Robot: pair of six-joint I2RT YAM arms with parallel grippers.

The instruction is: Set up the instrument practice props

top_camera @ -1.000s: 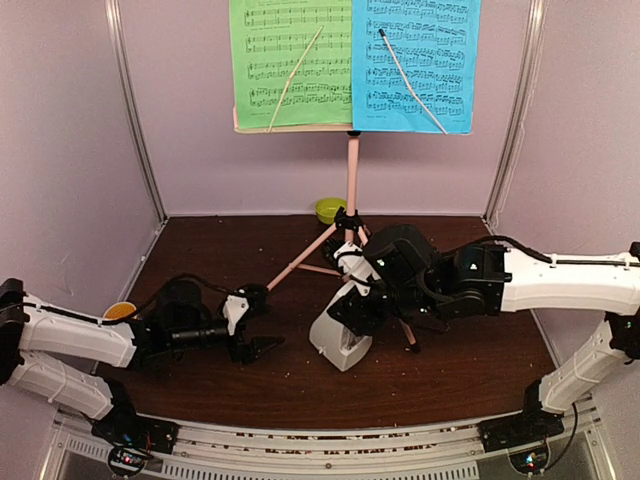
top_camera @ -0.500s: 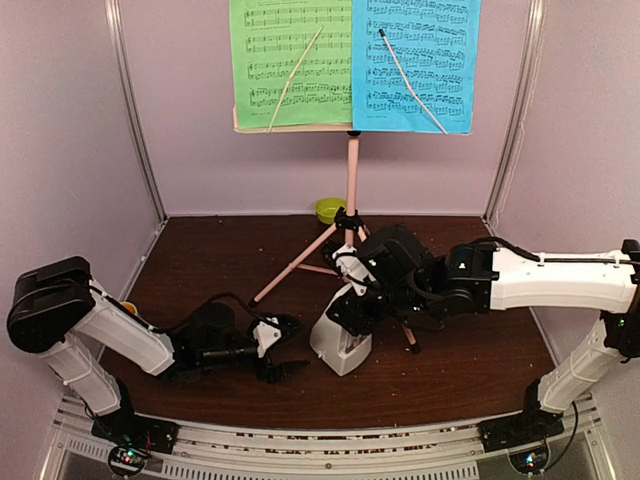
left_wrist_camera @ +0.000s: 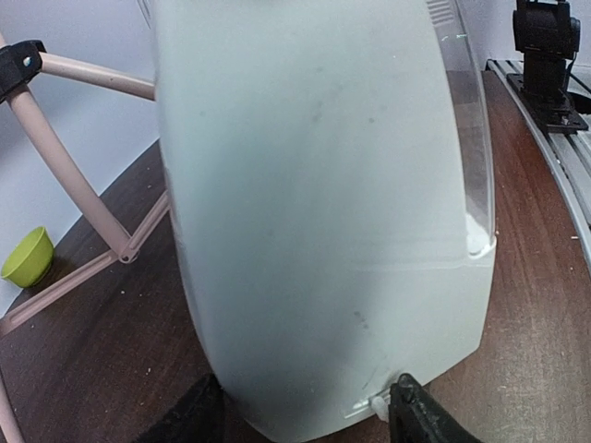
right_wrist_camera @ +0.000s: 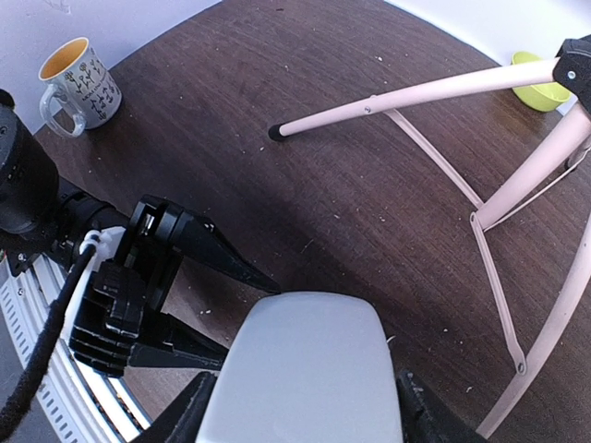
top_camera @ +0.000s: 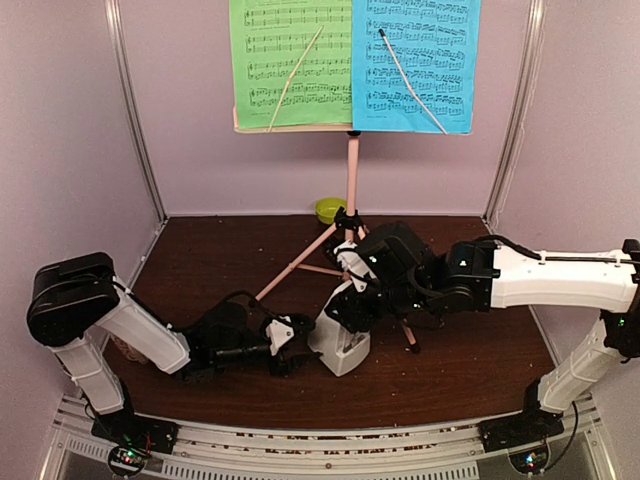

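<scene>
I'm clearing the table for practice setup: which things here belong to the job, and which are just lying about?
Job: pink music stand, green sheet, blue sheet, metronome.
Lying about: white mug, lime-green bowl.

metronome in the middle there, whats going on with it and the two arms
The right gripper clamps the pale metronome near its top, with its base on the table. The left gripper sits low at the metronome's base with a finger on either side; whether it grips yet can't be told. Behind them the pink music stand is up on its tripod, with the green sheet and blue sheet side by side on its desk.
</scene>
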